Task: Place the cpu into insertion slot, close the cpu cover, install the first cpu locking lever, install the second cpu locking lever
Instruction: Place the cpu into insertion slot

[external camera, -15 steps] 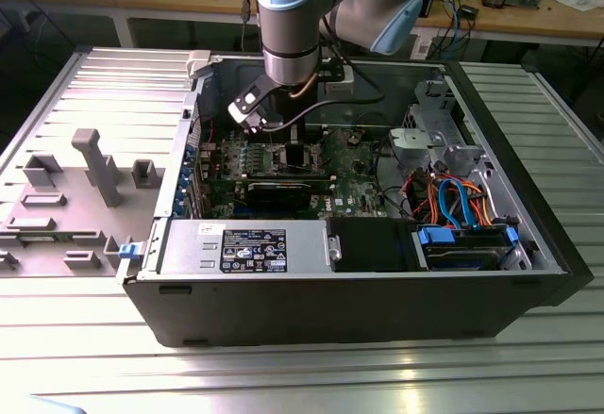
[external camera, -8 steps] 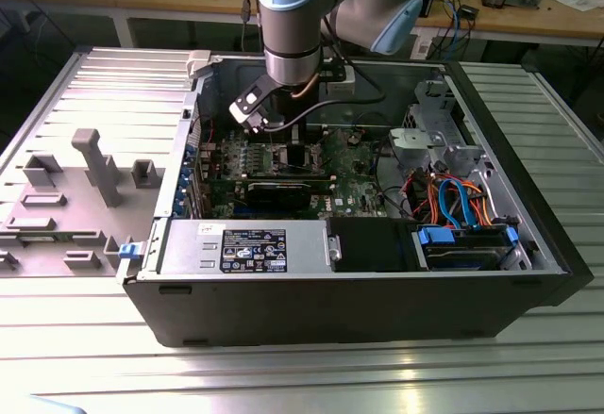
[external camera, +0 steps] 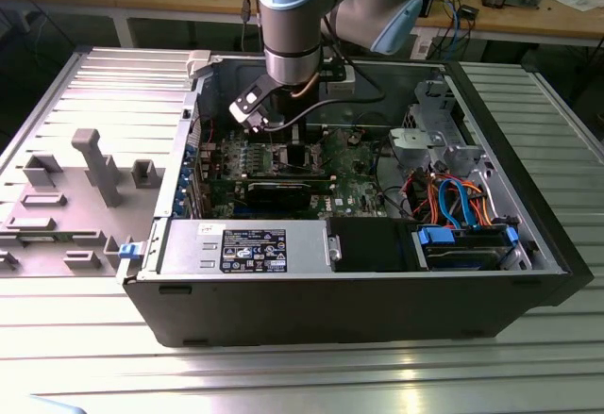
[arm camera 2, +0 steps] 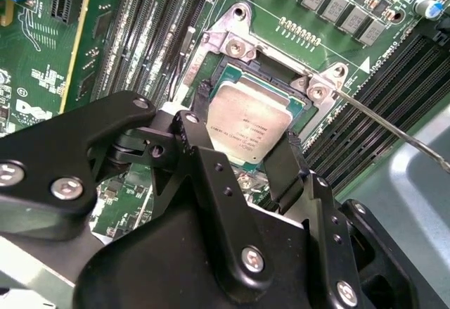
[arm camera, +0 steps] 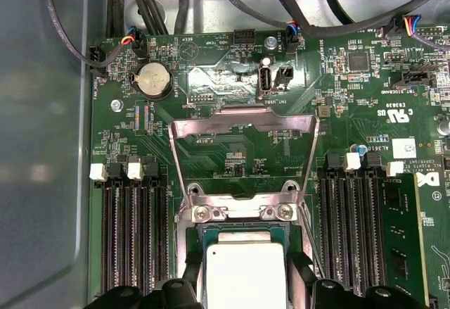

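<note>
Right now your gripper (arm camera 2: 246, 131) sits low over the insertion slot (arm camera 2: 235, 45), its jaws parted around two opposite edges of the cpu, not yet gripping it. The chip lies level inside the slot's silver frame, though you cannot tell whether it is fully seated. In the first wrist view the cpu cover (arm camera: 242, 115) stands swung open beyond the slot. A thin locking lever (arm camera 2: 394, 131) is raised beside it. At the exterior view's upper middle, the arm (external camera: 293, 27) reaches down into the computer case (external camera: 377, 291)
</note>
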